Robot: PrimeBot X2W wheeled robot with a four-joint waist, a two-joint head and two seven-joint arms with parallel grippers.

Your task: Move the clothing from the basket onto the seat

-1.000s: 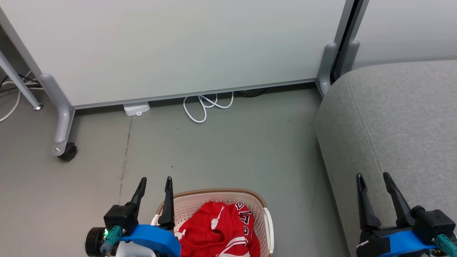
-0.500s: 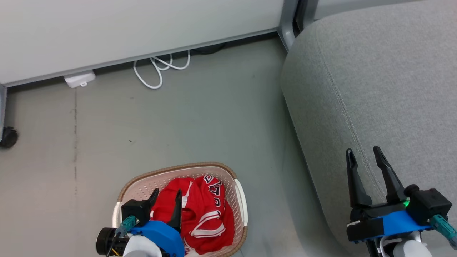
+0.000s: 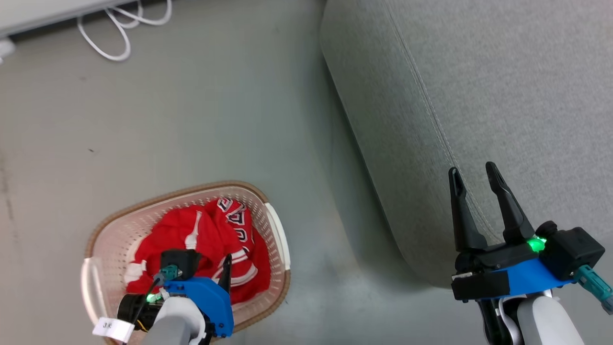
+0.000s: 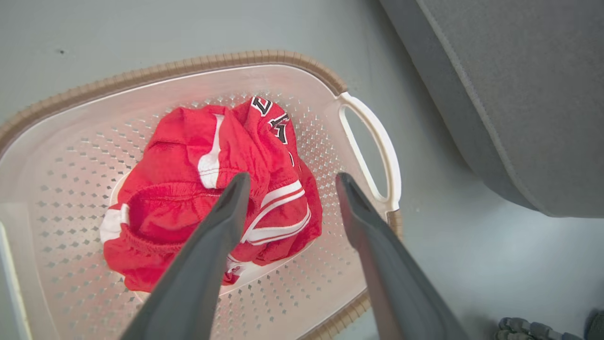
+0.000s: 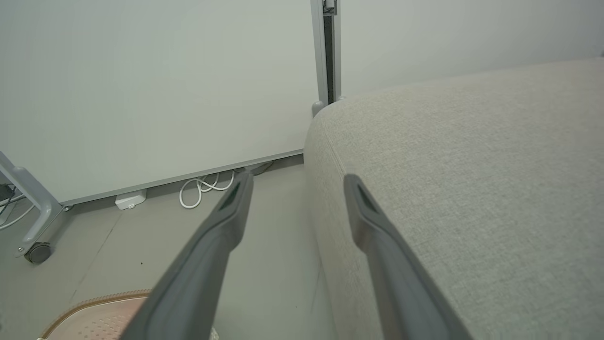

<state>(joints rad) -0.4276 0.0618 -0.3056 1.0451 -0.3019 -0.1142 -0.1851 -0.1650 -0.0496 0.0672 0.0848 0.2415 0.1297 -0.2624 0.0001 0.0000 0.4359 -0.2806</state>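
The clothing [image 3: 172, 230] lies bunched in the lower left of the head view, a heap of red fabric with white stripe trim and black-and-white lettering on its upper right fold, all of it inside the basket [image 3: 191, 188]. In the left wrist view the clothing [image 4: 179, 141] fills the middle of the basket [image 4: 188, 63], with bare perforated floor around it and the white handle loop at the right. The left hand [image 3: 206, 261] hangs over the lower part of the heap with its fingers set wide apart. In its own camera the left hand [image 4: 291, 178] has one fingertip in front of the red fabric and the other over the basket's bare side; whether either touches cannot be told. The basket stands on the grey floor [image 3: 191, 120], apart from the seat [image 3: 479, 72], which fills the upper right of the head view with its stitched seam running diagonally. The right hand [image 3: 471, 168] sits at the lower right over the seat's edge, fingers spread and empty. The right wrist view has the right hand [image 5: 298, 178] pointing along the seat [image 5: 472, 165], the basket rim [image 5: 94, 300] at the lower left, and a white cable [image 5: 203, 186] below a pale panel [image 5: 141, 71].
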